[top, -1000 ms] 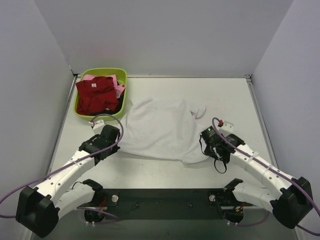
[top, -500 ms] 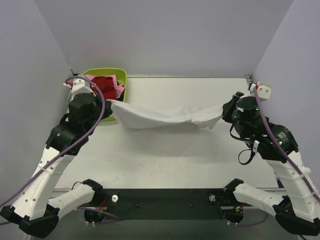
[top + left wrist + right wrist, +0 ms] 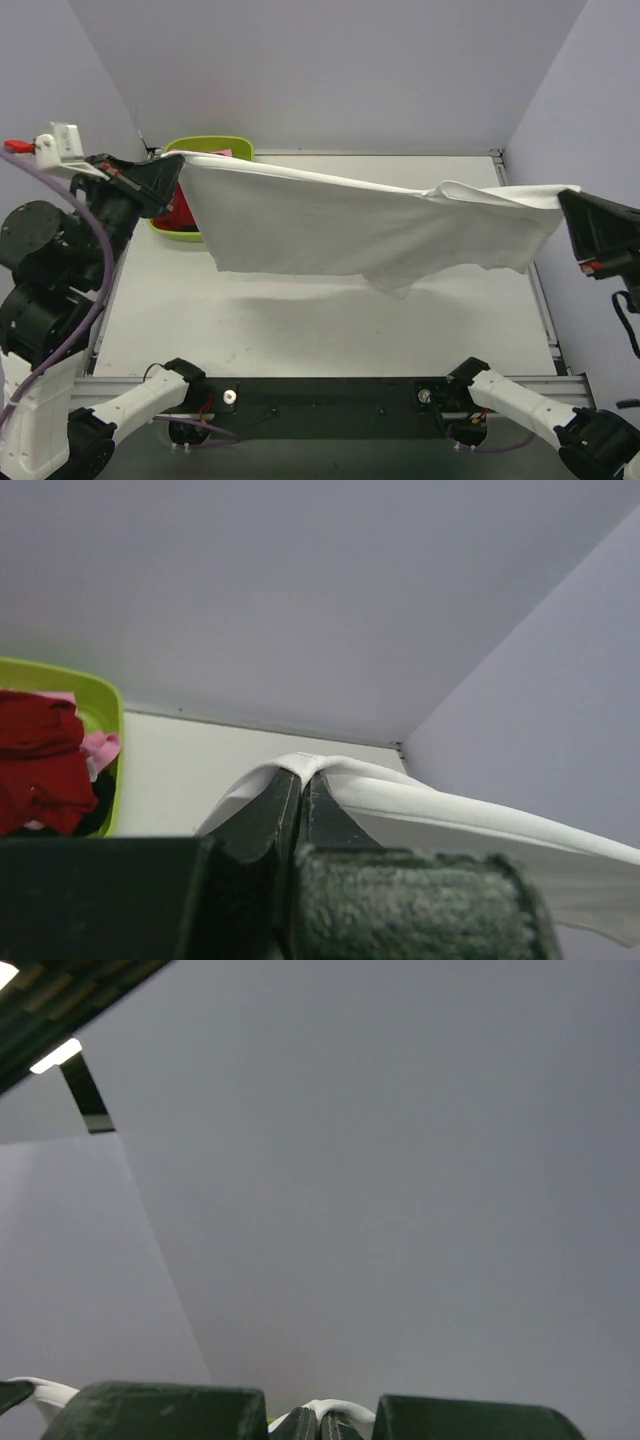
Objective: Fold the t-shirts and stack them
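The large white t-shirt (image 3: 340,225) hangs stretched in the air between both arms, high above the table. My left gripper (image 3: 178,160) is shut on its left edge, and the cloth (image 3: 420,800) drapes over the pinched jaws (image 3: 302,780). My right gripper (image 3: 568,197) is shut on the right edge, where a bit of white cloth (image 3: 335,1408) shows over the closed tips (image 3: 320,1422). A dark red t-shirt (image 3: 40,765) and a pink one (image 3: 100,748) lie bunched in the lime-green basin (image 3: 215,146), mostly hidden behind the white shirt in the top view.
The basin stands at the table's far left corner, by the left wall. Grey walls (image 3: 330,70) close in the table on three sides. The arm bases and a dark rail (image 3: 330,395) run along the near edge.
Both arms have lifted the white t-shirt off the table, raised it high and pulled it apart, so it now hangs spread out in the air.
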Tool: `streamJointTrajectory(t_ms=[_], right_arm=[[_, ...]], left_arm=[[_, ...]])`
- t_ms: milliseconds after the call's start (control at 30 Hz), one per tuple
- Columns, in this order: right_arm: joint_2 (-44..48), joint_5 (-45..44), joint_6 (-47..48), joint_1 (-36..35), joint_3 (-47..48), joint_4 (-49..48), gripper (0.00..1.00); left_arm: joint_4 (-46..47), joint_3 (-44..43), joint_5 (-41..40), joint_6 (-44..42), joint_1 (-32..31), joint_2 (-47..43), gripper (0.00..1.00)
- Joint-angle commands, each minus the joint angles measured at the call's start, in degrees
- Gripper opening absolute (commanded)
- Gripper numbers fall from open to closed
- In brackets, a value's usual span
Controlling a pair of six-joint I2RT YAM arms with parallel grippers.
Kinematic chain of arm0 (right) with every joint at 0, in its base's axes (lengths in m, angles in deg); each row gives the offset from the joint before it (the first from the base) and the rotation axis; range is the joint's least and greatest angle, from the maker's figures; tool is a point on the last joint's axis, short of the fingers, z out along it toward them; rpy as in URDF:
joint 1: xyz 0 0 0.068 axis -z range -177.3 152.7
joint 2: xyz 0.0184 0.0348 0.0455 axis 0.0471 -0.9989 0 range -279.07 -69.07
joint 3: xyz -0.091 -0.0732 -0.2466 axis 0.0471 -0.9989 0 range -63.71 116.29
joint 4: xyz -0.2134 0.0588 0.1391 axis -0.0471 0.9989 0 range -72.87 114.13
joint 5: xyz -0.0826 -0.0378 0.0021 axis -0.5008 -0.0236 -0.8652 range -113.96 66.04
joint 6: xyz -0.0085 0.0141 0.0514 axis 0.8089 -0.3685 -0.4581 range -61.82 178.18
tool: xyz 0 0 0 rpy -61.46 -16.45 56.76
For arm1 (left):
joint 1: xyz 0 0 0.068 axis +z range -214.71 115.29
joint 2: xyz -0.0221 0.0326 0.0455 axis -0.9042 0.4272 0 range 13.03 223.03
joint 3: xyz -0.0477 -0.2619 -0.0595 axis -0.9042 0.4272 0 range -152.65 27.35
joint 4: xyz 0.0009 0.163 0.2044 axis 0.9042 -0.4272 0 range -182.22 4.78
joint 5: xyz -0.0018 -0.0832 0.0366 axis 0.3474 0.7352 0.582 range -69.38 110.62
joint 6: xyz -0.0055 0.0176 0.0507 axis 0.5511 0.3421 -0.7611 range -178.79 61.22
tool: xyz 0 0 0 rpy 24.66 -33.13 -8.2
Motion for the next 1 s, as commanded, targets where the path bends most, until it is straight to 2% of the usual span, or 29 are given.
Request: streamJointTrajectory(t_ms=[0, 167, 333, 500, 633, 700, 767, 800, 867, 900, 967], right_arm=[[-0.16, 10.39, 3.64, -0.11, 6.06, -4.13, 0.00], [-0.86, 10.33, 3.20, 0.07, 10.81, -4.75, 0.00], [-3.67, 4.79, 4.43, 0.07, 9.77, -4.75, 0.00], [-11.49, -2.67, 8.21, -0.02, 10.29, -7.11, 0.00], [-21.66, -8.13, 12.34, 0.24, 14.23, -10.28, 0.00], [-25.28, -9.02, 11.83, 3.13, 16.08, -12.21, 0.00], [-29.94, -5.35, 8.06, 7.95, 18.55, -12.74, 0.00], [-31.35, -2.98, 5.52, 14.07, 18.99, -12.92, 0.00], [-35.83, 1.95, -0.82, 18.85, 20.91, -14.06, 0.00], [-37.67, 3.53, -2.40, 23.40, 22.23, -14.24, 0.00], [-43.03, 8.72, -7.76, 27.46, 26.08, -15.46, 0.00]], left_arm=[[4.99, -8.12, 6.58, -3.55, 0.24, -0.87, 0.00], [2.89, -15.95, 8.17, -3.90, 0.24, 1.67, 0.00], [2.27, -16.05, 7.29, -4.60, 0.24, 6.14, 0.00], [3.23, -16.22, 5.98, -5.83, 0.24, 12.56, 0.00], [4.38, -20.07, 4.48, -7.33, 0.59, 22.64, 0.00], [5.08, -23.23, 7.62, -6.11, 3.21, 26.35, 0.00], [5.08, -26.31, 9.57, -5.05, 6.10, 32.15, 0.00], [4.65, -27.98, 11.58, -3.82, 7.26, 34.09, 0.00], [4.73, -33.60, 13.44, -3.11, 10.58, 40.32, 0.00], [3.60, -36.58, 14.84, -1.72, 11.91, 42.78, 0.00], [2.28, -46.85, 18.79, -0.74, 14.38, 50.78, 0.00]])
